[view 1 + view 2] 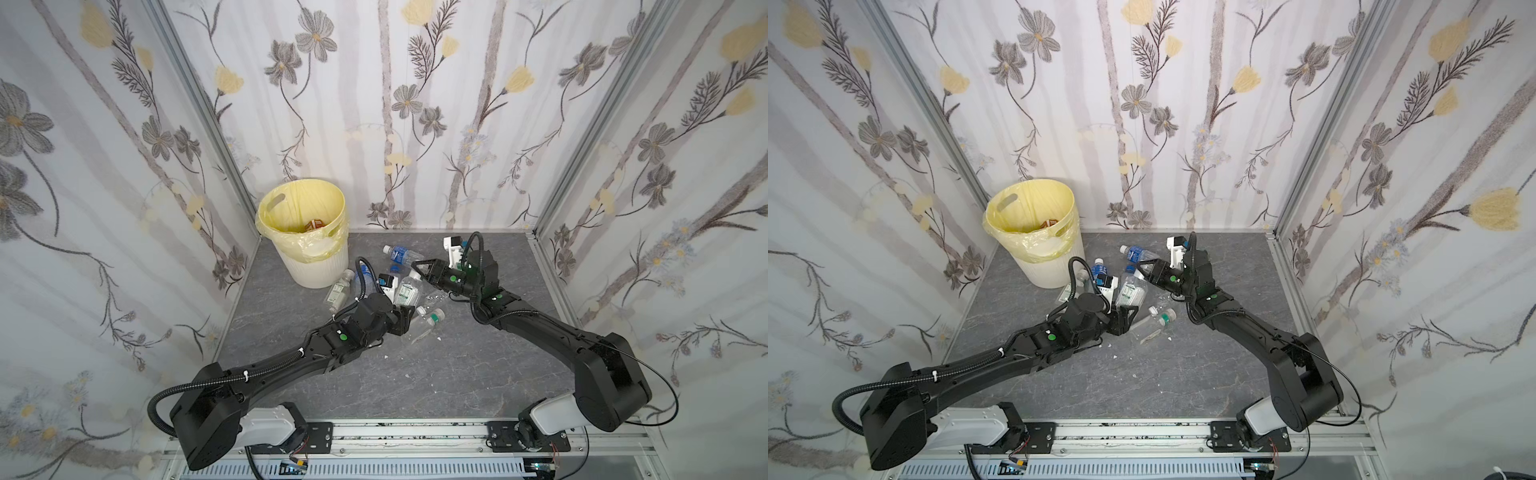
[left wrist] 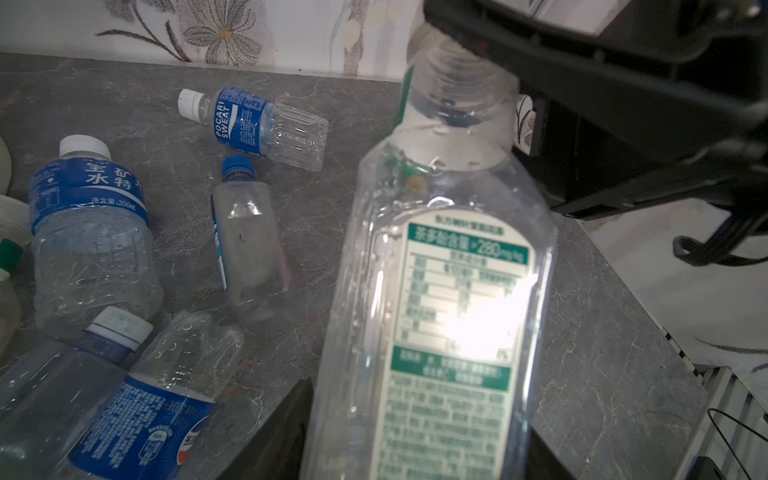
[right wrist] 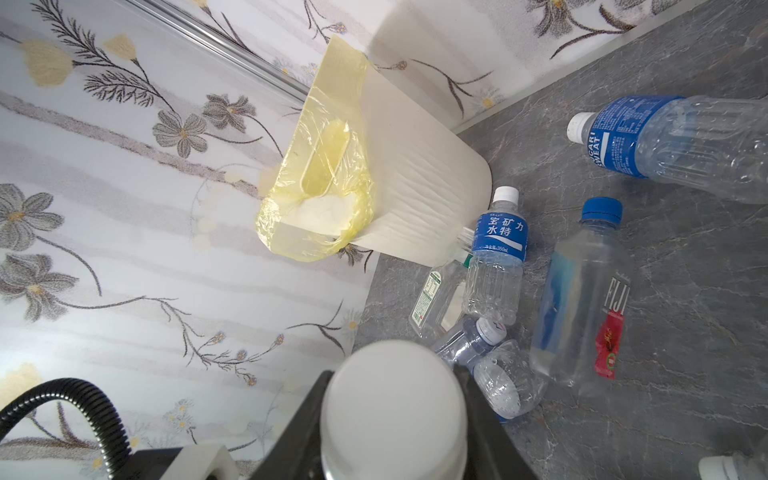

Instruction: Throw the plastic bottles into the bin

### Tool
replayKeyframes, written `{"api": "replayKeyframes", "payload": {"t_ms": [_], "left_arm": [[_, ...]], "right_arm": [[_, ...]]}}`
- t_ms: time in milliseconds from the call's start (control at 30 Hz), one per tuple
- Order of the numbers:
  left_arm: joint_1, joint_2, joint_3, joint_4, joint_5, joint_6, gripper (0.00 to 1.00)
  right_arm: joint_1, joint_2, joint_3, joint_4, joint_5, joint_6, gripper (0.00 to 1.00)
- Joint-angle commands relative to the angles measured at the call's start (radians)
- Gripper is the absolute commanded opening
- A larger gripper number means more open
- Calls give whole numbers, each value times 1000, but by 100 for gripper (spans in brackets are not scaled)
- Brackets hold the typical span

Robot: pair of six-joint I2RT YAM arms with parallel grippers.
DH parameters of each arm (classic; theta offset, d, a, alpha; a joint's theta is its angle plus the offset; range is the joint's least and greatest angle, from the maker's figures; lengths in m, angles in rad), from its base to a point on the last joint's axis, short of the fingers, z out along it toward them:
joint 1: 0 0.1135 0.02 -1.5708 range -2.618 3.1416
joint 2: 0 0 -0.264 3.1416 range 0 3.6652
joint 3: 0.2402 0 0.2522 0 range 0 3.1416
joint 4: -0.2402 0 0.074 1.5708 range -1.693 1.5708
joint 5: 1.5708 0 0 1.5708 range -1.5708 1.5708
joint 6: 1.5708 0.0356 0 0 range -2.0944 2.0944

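Plastic bottle [image 1: 409,292] is clamped by the right tool [image 1: 416,268].

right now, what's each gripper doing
left gripper: around the base of the green-label bottle, grip cannot be told
right gripper: closed on that bottle's cap end

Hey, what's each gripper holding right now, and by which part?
The right gripper clamps the green-labelled bottle by its white cap. The left gripper straddles its base; grip cannot be told.
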Motion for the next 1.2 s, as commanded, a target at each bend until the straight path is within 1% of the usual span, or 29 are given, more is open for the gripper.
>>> {"api": "replayKeyframes", "payload": {"t_ms": [0,67,200,267,433,500,533,567,700,833,1000,1100,1167], "left_arm": [[3,-5,-3,74,-15,-25,55],[4,-5,-2,73,-20,-21,53],[5,-31,1,70,-34,-10,52],[6,-30,6,67,-41,-7,53],[20,-1,58,-13,-76,-26,52],[27,20,83,-48,-80,-30,52],[30,22,96,-61,-82,-27,51],[32,21,107,-76,-86,-26,52],[61,36,178,-160,-84,-31,52],[94,47,272,-257,-87,-6,51],[148,63,422,-389,-99,44,51],[194,78,494,-447,-82,77,51],[228,99,573,-490,-72,93,51]], "right_arm": [[1,7,2,48,-52,19,40],[0,10,7,44,-57,17,47],[-2,7,19,24,-64,3,55],[-2,0,28,2,-61,-13,65],[-10,-29,35,-35,-51,-40,81],[-16,-34,37,-52,-44,-55,90],[-19,-62,39,-63,-36,-64,97],[-22,-74,40,-75,-27,-75,100],[-28,-106,66,-153,16,-140,100],[-33,-147,90,-214,79,-208,100],[-22,-178,155,-346,175,-361,100],[15,-190,205,-420,256,-469,100],[54,-187,243,-463,308,-540,100]]}}
